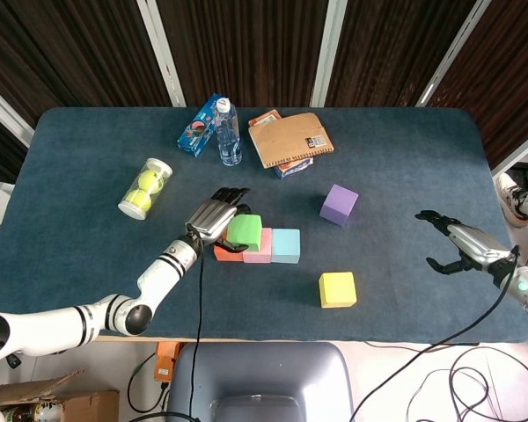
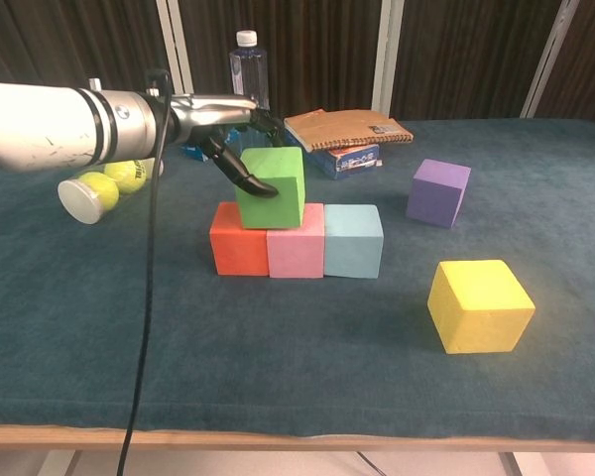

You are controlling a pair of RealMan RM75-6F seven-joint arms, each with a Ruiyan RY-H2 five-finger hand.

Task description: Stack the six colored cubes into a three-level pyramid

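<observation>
The left hand grips the green cube: its dark thumb lies across the cube's near left face while the other fingers reach behind its far side, so the cube sits between thumb and fingers. The green cube rests on the second level, straddling the seam between the red cube and the pink cube, slightly tilted in the chest view. Those two stand in one row with the light blue cube, all three touching side by side on the blue table. The purple cube stands apart to the right and farther back; the yellow cube sits alone nearer the front edge. The right hand hovers near the table's right edge, fingers spread and holding nothing, well apart from every cube. At the back lie a water bottle, a brown notebook and a tube of tennis balls.
</observation>
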